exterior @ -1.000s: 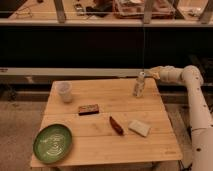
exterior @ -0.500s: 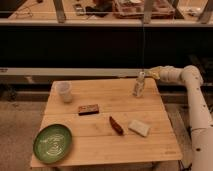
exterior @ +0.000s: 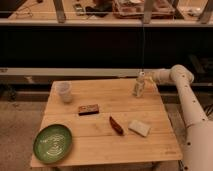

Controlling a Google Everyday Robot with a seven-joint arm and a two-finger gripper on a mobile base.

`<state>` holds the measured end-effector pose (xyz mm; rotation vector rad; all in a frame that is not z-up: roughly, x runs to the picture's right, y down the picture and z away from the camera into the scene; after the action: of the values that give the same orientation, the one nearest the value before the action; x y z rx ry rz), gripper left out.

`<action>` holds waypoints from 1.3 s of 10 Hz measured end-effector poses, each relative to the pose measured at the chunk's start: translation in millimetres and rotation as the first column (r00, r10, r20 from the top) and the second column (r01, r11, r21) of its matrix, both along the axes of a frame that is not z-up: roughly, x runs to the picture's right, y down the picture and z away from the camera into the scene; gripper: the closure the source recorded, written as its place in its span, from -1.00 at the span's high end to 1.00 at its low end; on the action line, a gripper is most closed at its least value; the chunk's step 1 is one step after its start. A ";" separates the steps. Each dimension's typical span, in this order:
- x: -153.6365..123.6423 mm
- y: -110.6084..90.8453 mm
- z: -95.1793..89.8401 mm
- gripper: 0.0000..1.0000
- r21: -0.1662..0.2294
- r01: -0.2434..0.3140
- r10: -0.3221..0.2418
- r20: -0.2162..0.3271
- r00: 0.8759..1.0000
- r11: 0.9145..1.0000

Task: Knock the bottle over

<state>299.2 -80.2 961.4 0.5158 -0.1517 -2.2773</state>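
While the bottle (exterior: 138,88) stands upright near the far right edge of the table (exterior: 100,150), the claw (exterior: 146,79) sits just beside it on its right, level with its upper part. Whether the two touch cannot be told, and whether the claw is open or closed cannot be told either. The white arm (exterior: 176,75) reaches in from the right side, bends at a rounded joint past the table's far right corner and runs sideways to the claw.

On the far left of the table, well apart from the bottle, stands a pale cup (exterior: 64,91), upright. Nearer the middle lies a small flat brown block (exterior: 88,109). A slim red pepper (exterior: 116,125) lies at a slant toward the front, and just to its right, close but apart from it, rests a flat white block (exterior: 139,128). A round green plate (exterior: 52,142) lies at the front left corner, its rim close to the table's edge.

Behind the table runs a dark wall crossed by a pale rail (exterior: 75,71).
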 end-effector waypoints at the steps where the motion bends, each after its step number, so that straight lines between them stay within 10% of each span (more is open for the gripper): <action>1: -3.9 -2.0 1.5 -1.00 -0.048 -0.053 0.052 -0.020 0.998 0.997; 4: -10.4 -16.5 -6.9 -1.00 -0.128 -0.215 0.211 -0.044 0.977 0.968; 9: -23.9 -4.1 -7.4 -1.00 -0.235 -0.320 0.326 -0.014 0.945 0.918; 13: -71.8 17.7 -41.9 -1.00 -0.387 -0.290 0.375 0.164 0.913 0.875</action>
<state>227.4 -62.5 919.5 0.5670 -0.5411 -1.7900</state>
